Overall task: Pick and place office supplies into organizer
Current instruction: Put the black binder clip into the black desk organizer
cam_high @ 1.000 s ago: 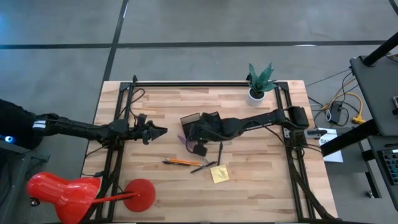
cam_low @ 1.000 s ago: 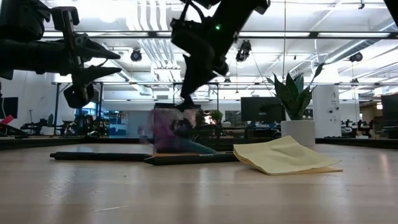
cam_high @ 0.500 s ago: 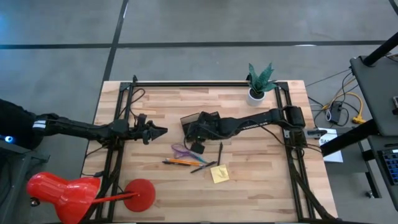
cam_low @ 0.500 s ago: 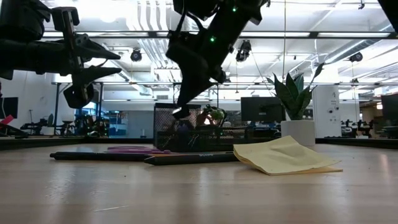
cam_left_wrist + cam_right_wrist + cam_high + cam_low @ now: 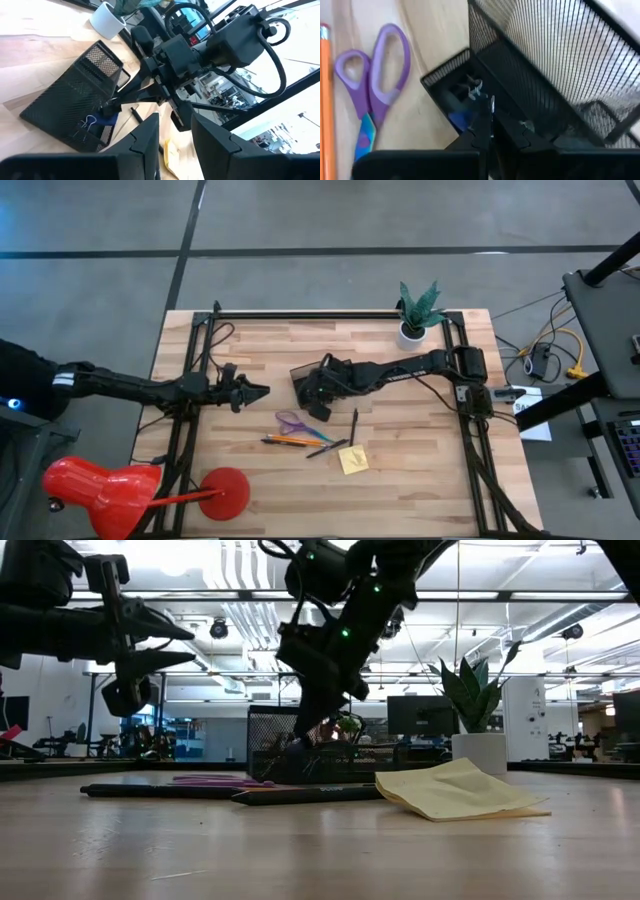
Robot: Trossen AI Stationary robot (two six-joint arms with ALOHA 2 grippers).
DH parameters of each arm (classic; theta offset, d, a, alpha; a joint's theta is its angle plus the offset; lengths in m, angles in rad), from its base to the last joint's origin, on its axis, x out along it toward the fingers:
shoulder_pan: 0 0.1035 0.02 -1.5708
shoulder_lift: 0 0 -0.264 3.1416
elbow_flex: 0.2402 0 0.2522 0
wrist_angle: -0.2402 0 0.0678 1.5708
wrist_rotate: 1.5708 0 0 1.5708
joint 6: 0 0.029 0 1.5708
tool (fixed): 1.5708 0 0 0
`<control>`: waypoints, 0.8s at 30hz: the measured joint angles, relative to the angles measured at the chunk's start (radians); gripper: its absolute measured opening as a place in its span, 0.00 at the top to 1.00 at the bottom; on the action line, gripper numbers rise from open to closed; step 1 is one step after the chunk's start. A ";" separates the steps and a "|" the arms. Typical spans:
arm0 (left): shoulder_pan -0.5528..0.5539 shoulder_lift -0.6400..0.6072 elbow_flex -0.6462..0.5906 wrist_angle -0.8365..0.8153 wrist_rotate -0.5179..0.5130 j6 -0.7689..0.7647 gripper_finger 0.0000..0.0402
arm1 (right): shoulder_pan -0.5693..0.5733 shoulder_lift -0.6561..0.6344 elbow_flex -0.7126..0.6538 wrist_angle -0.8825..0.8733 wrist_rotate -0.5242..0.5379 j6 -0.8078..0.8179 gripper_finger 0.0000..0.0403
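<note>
Purple scissors (image 5: 291,421) flat beside the organizer (image 5: 318,380), handles toward it, right tool (image 5: 318,402) pressed together at its low compartment, gripping nothing, left tool (image 5: 258,390) parted, idle.

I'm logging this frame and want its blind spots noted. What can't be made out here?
- High view: the organizer is partly covered by the right arm.
- Right wrist view: the small clips in the low compartment are blurred, so no count.
- Low view: the pens merge into one dark line.
- Left wrist view: the sticky-note pad is cut off behind that arm's fingers.
</note>
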 joint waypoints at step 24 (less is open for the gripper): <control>0.001 0.009 0.000 0.001 -0.033 -0.001 0.75 | 0.012 -0.013 -0.049 0.057 0.028 -0.024 0.66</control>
